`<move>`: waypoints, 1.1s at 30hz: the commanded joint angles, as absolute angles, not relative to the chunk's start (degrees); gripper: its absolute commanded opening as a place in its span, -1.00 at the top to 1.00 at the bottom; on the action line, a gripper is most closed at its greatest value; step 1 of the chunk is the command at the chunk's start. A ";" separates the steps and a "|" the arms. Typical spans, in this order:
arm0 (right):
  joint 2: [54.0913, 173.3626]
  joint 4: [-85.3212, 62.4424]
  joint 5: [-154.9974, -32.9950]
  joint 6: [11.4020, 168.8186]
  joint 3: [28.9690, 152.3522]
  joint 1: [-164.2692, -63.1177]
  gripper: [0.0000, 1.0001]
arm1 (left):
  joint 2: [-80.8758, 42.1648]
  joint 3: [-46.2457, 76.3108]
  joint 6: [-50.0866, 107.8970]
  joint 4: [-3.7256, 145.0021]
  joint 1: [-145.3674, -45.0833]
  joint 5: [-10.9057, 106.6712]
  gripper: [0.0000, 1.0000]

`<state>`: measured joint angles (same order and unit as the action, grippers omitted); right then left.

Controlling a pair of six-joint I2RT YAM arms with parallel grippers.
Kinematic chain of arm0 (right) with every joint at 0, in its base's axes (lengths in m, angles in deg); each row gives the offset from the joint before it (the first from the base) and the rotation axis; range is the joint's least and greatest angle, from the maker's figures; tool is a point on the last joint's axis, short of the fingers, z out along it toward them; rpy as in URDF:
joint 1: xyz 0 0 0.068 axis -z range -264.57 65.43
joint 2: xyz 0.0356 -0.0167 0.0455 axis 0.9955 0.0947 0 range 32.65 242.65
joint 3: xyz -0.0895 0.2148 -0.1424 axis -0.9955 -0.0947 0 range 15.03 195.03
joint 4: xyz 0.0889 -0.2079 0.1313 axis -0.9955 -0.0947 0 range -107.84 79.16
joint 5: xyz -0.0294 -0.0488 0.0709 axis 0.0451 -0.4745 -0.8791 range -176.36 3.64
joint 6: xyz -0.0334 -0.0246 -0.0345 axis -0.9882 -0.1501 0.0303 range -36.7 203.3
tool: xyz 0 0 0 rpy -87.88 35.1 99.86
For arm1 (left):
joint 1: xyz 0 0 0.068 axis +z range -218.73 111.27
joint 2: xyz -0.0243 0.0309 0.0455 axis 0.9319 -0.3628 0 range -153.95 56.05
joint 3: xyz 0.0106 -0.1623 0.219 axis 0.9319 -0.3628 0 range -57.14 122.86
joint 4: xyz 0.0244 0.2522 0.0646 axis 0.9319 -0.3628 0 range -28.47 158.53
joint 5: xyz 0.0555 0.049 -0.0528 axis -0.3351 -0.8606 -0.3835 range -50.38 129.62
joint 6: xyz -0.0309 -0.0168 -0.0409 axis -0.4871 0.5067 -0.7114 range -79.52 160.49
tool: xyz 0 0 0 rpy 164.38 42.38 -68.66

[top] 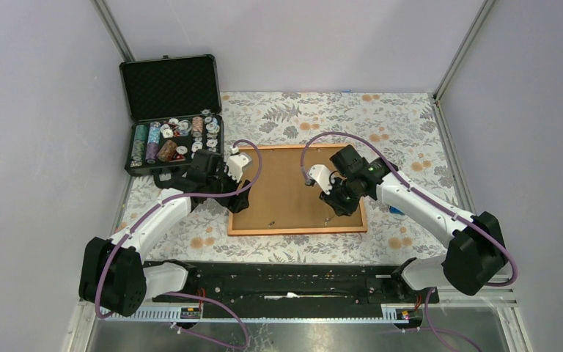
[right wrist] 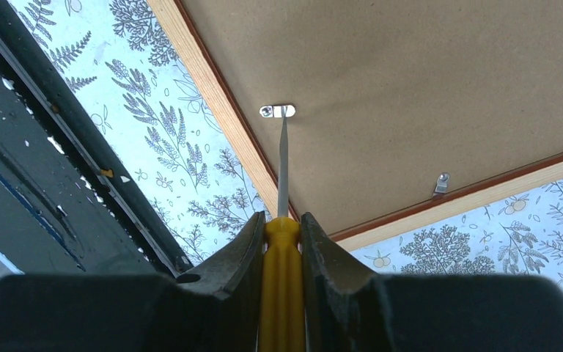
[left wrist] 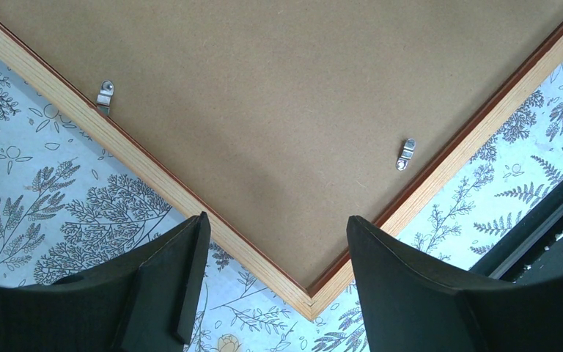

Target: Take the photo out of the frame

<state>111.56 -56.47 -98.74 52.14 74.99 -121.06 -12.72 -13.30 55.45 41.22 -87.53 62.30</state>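
The frame (top: 297, 189) lies face down at the middle of the floral-patterned surface (top: 396, 117), its brown fibreboard back turned up. The left claw (left wrist: 277, 220) stands with its fingers well apart above the frame's near-left corner, which shows in the gap between them. They do not touch the wood. Two small metal clips (left wrist: 406, 154) sit on the back along the edges that meet at that corner. The right claw (right wrist: 282, 220) is clamped on the yellow handle of a screwdriver (right wrist: 282, 279). Its blade tip rests at another clip (right wrist: 277, 111) beside the frame's near edge, toward the near-right corner. An open black case (top: 170, 88) holding poker chips (top: 168, 143) stands at the surface's far-left corner.
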 commanded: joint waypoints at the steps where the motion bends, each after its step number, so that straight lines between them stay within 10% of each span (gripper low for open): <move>1: 112.41 -51.90 -104.52 53.32 77.56 -121.29 1.00 | -11.90 -13.32 54.90 43.22 -87.58 61.90 -0.49; 33: 123.71 -43.45 -108.44 57.11 87.27 -136.47 1.00 | -17.51 -13.01 53.24 44.31 -80.33 53.39 -0.44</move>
